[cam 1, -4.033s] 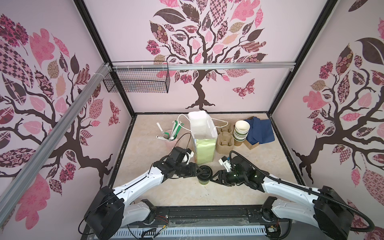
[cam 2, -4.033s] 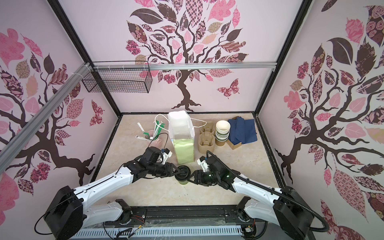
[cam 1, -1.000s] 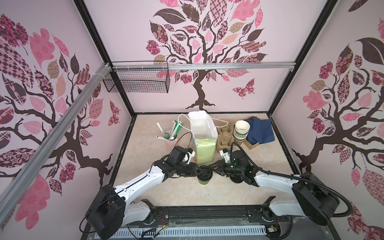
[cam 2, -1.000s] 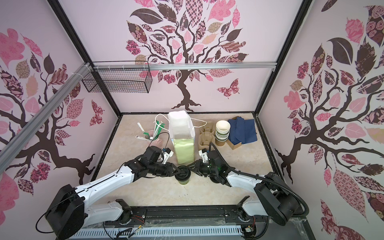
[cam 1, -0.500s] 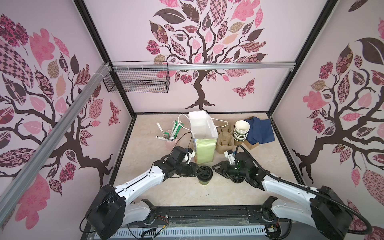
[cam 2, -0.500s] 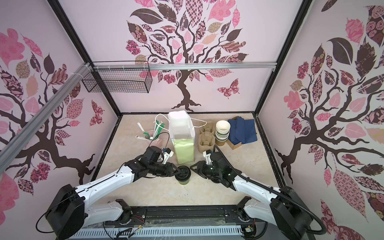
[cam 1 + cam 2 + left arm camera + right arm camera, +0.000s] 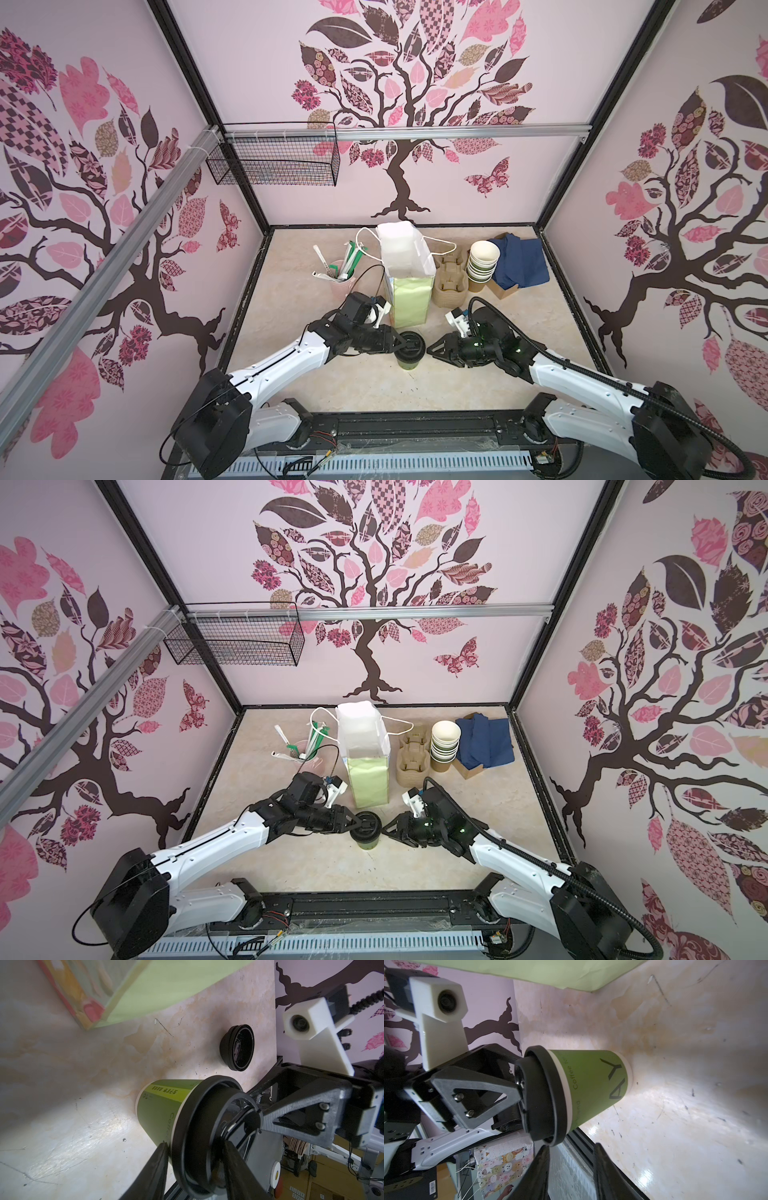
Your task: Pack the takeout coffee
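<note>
The takeout coffee is a small green paper cup with a black lid, standing upright on the table in front of the paper bag. My left gripper reaches in from the left and is shut on the lid's rim. In the left wrist view one finger lies against the cup under the rim and the other rests on the lid top. My right gripper stands open just right of the cup, with nothing between its fingers.
A tall white and green paper bag stands open behind the cup. To its right are cardboard cup carriers, a stack of lidless cups and a blue cloth. A pink cup of straws stands back left. A loose black lid lies beyond the cup.
My right gripper has swung toward the table's front and now sits level with the cup, just off its lid. The left gripper and the cup have stayed put.
</note>
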Robot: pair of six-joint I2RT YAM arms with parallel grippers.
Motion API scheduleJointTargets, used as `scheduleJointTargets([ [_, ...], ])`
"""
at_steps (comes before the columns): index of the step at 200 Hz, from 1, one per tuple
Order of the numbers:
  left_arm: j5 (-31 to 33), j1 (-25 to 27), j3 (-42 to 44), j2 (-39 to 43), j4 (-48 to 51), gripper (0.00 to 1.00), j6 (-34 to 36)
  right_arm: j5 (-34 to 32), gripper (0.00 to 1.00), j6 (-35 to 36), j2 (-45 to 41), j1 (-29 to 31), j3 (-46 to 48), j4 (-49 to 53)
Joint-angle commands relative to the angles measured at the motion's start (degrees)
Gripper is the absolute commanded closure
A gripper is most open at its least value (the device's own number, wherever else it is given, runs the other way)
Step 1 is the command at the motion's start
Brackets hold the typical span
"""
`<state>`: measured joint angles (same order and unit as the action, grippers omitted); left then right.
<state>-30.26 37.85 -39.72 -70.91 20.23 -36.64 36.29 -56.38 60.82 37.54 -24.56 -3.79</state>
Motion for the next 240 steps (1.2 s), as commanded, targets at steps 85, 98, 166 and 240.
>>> scheduleJointTargets([
  [85,4.6,0.3,2.5,-1.9,8.3,0.55,1.1,5.3,0.70,-4.7,5.3,0.2,2.7,-12.9],
  [98,4.6,0.3,2.5,-2.1,8.2,0.56,1.1,4.6,0.72,-4.4,6.0,0.2,2.6,-12.2],
  [166,4.9,0.3,2.7,-2.3,8.5,0.57,1.1,-0.3,0.82,-0.5,10.5,0.2,4.9,-5.6],
  [240,5.7,0.3,2.7,-1.9,9.3,0.58,1.3,-4.2,0.81,2.8,12.1,0.2,3.5,3.0],
])
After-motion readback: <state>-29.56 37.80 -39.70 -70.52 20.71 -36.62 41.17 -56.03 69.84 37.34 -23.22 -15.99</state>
